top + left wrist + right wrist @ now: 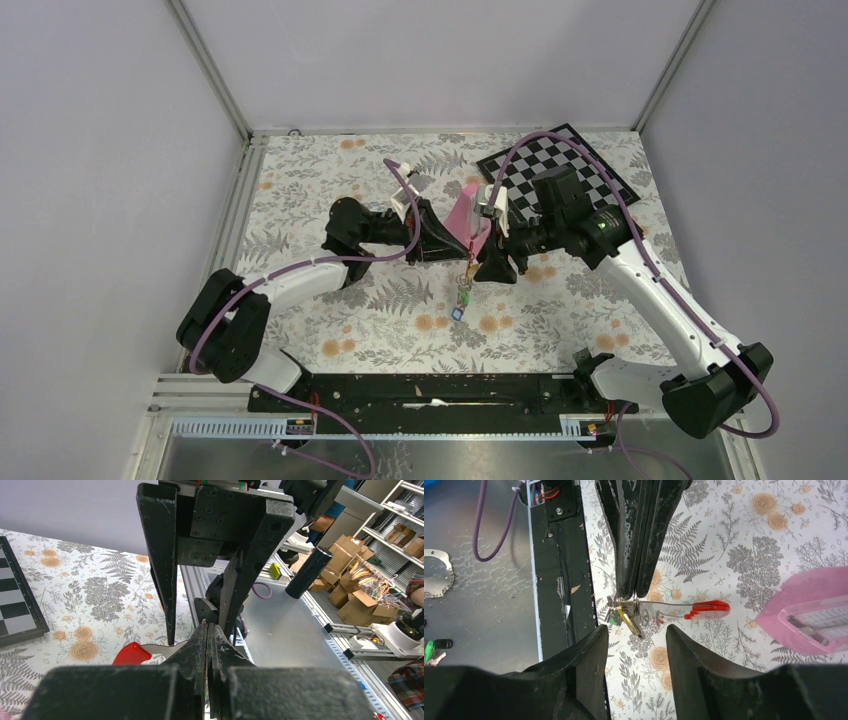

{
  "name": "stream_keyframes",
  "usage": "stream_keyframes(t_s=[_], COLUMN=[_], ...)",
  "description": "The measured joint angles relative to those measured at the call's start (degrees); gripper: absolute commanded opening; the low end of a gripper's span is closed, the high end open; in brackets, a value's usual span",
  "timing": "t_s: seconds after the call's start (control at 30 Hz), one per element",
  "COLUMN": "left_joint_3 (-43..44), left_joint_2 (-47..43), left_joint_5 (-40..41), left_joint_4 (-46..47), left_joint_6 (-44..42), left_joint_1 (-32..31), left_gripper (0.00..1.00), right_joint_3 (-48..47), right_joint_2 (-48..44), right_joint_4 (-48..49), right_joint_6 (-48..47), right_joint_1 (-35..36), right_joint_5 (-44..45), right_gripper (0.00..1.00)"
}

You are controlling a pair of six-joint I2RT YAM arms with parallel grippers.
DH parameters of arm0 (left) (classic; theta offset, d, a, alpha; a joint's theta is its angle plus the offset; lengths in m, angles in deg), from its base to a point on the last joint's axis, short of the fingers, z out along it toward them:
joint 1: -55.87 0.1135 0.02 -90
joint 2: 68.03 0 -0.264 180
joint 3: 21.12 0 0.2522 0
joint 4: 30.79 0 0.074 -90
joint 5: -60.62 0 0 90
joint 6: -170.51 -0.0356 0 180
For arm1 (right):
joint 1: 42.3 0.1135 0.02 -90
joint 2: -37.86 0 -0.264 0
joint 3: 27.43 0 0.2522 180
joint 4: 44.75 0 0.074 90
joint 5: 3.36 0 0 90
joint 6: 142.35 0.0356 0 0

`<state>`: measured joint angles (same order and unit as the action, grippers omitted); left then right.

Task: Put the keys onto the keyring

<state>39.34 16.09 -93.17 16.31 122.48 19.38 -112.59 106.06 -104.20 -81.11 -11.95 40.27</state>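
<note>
While the left gripper (633,592) is pinched fully closed on the keyring (706,609) above mid-table, the right gripper (636,631) faces it with its jaws apart, holding nothing. The ring lies just beyond the right fingertips, its long axis crosswise to that gap. Its red end points far, toward the pink pyramid (809,615), and the keys (624,617) are bunched at the near end. Both arms are equally close, so the free right one looks best placed to work the keys.
</note>
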Motion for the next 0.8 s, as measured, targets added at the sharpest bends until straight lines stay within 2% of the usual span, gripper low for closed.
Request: stream_keyframes(t_s=[0.13,0.27,0.33,0.8], left_joint_3=[-0.7,-1.2,-1.4,-4.2], left_joint_2=[0.0,0.0,0.0,0.2], left_joint_5=[0.4,0.9,1.5,5.7], left_joint_4=[2.0,3.5,4.1,11.0], left_joint_6=[1.7,2.7,3.5,9.4], left_joint_1=[0.0,0.0,0.0,-0.4], left_gripper=[0.00,0.00,0.00,0.00], right_joint_3=[0.0,0.0,0.0,0.9], right_joint_2=[0.6,1.0,1.3,2.5], right_joint_4=[1.3,2.3,2.3,4.5], right_joint_6=[-0.1,-0.5,-0.5,0.3], right_joint_1=[0.0,0.0,0.0,0.0], right_joint_5=[-1.8,-3.9,-4.7,-7.4], right_gripper=[0.45,0.17,0.09,0.07])
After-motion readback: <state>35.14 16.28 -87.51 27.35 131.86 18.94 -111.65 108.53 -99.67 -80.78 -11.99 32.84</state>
